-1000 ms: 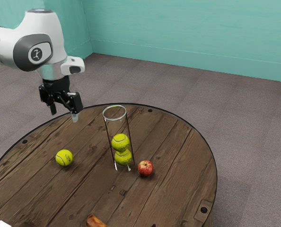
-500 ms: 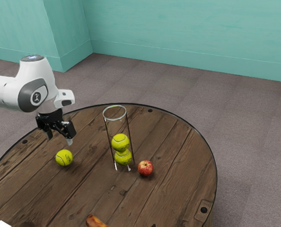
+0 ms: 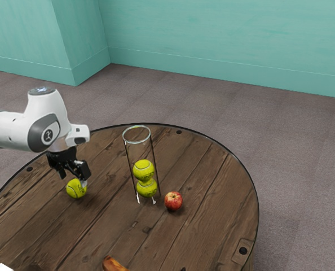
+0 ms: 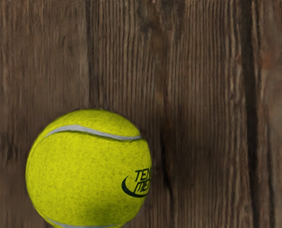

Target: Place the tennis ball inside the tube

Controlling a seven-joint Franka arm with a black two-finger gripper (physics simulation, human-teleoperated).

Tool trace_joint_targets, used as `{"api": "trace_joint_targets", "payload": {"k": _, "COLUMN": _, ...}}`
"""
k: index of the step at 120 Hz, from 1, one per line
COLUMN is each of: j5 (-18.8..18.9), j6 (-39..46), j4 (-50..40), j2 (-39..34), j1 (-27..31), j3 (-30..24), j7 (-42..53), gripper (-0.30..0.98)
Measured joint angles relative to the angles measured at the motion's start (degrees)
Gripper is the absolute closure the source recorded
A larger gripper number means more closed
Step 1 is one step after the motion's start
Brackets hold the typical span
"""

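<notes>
1. Nr the close edge of the round table (image 3: 212, 197), in the ext. view, there's a bit of a white thing (image 3: 3, 267) on the left & an orange-brown thing (image 3: 114, 264) more to the middle. I can't tell what they are.
2. A dark round spot (image 3: 243, 250) is by the table's edge on the ext. view's right.
3. The red apple (image 3: 173, 201) sits just beside the foot of the tube, on the ext. view's right of it.
4. The loose tennis ball (image 3: 76, 188) is on the table, toward the edge on the ext. view's left, w/ no tube round it. In the wrist view it has grey lines & black letters.
5. The clear tube (image 3: 137, 135) stands up tall, w/ 2 balls in it: the top ball (image 3: 144, 170) sits on the low ball (image 3: 146, 188).
6. The gripper (image 3: 73, 179) is down low, right at the top of the loose tennis ball. Its 2 fingers are wide apart, & it's not holding anything.
7. Past the table's far edge is the grey floor (image 3: 291, 147), then the blue-green wall (image 3: 224, 39).
</notes>
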Motion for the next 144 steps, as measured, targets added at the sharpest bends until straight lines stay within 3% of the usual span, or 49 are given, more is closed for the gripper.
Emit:
{"api": "trace_joint_targets", "payload": {"k": 32, "j5": -0.2, "j6": 3.9, "j4": 2.0, "j2": 7.0, "j1": 3.8, "j3": -0.1, "j7": 2.4, "gripper": 0.0}}
{"api": "trace_joint_targets", "payload": {"k": 84, "j5": -0.5, "j6": 7.4, "j4": 2.1, "j2": 9.9, "j1": 4.0, "j3": -1.4, "j7": 4.6, "gripper": 0.0}}
{"api": "trace_joint_targets", "payload": {"k": 113, "j5": -0.6, "j6": 8.0, "j4": 2.1, "j2": 9.8, "j1": 4.0, "j3": -1.5, "j7": 5.3, "gripper": 0.17}}
{"api": "trace_joint_targets", "payload": {"k": 144, "j5": -0.7, "j6": 8.0, "j4": 1.7, "j2": 8.7, "j1": 4.4, "j3": -1.5, "j7": 5.7, "gripper": 0.24}}
